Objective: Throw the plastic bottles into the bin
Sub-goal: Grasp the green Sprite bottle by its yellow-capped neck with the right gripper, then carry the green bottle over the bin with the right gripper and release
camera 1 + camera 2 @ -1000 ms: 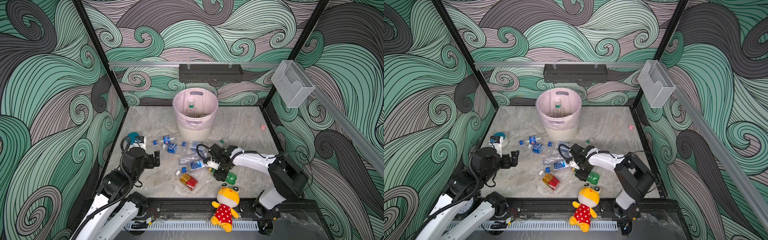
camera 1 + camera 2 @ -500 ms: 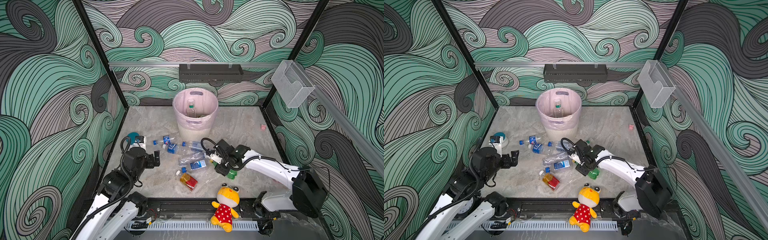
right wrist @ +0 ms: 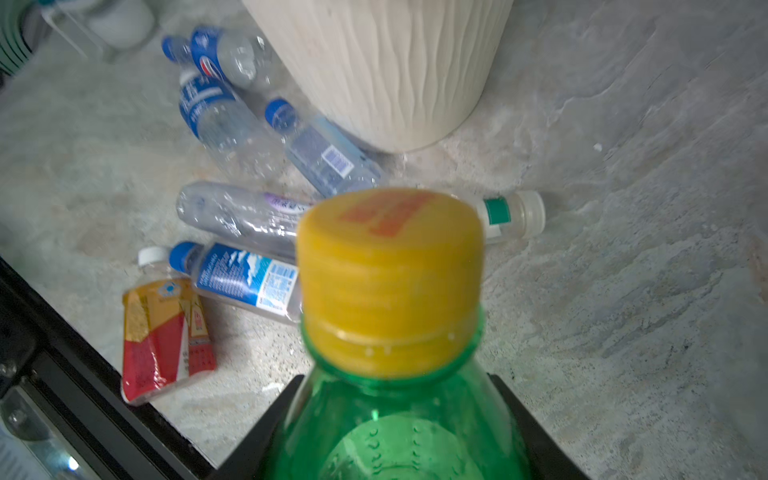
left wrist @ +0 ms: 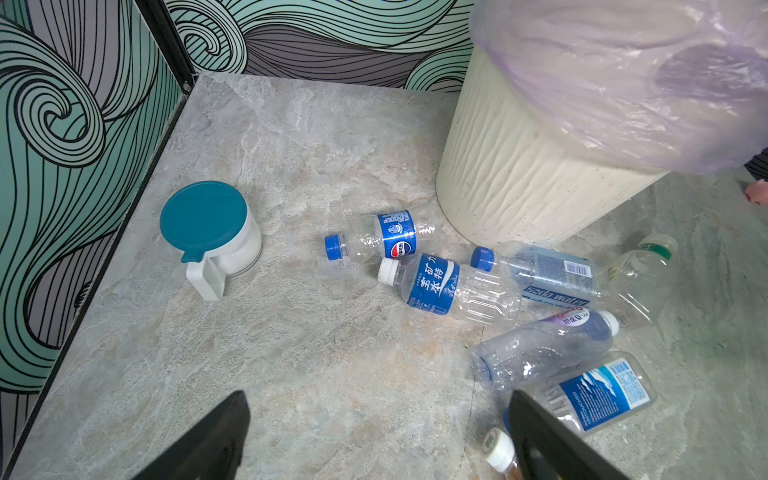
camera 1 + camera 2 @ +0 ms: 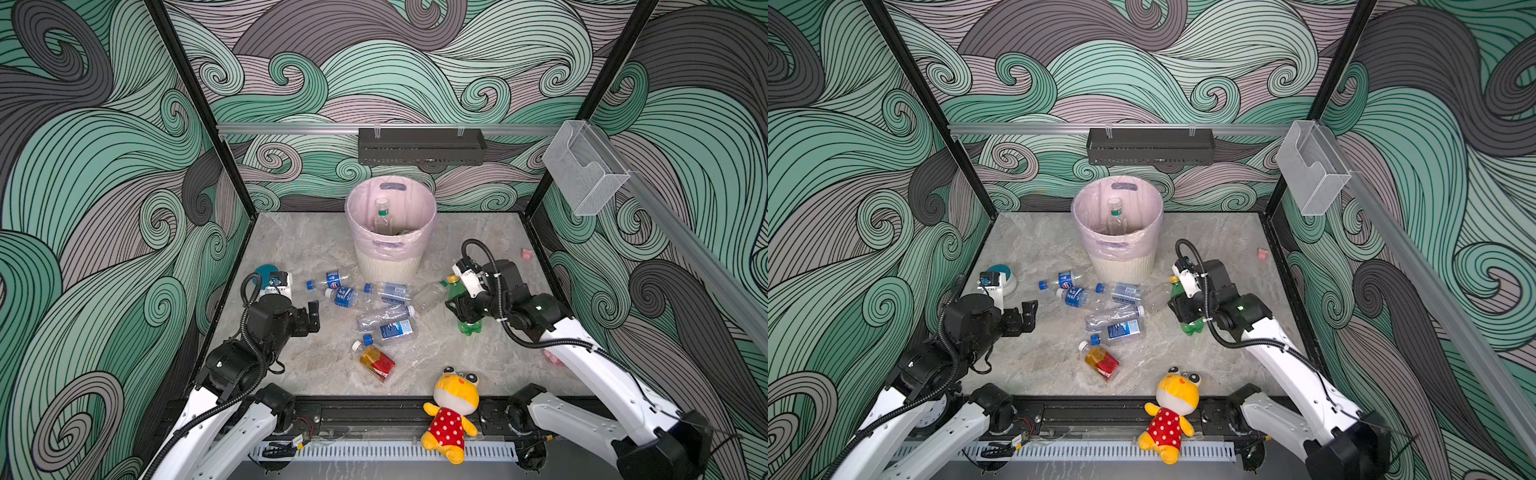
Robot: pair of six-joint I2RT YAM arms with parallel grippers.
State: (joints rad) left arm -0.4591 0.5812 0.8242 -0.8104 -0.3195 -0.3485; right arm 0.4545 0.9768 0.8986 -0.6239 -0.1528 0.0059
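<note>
The bin (image 5: 388, 266), lined with a pink bag, is set at the back of the counter (image 5: 299, 249). One clear bottle (image 5: 383, 216) is seen upright inside it. A teal-lidded cup (image 4: 208, 224) is placed near the left wall. The left arm is bent low over the counter. Its pincer (image 5: 311, 318) is spread wide apart and empty, and is aimed toward the loose bottles (image 5: 345, 297) scattered in front of the bin. The right arm is stretched in from the right, and its pincer (image 5: 465, 309) is clamped on a green bottle (image 5: 470, 327). The bottle's yellow cap (image 3: 390, 266) is pointed toward the bin's base. The green bottle is held near the bin's right side, not above its opening. An amber bottle (image 5: 376, 362) is found lying nearest the front edge.
</note>
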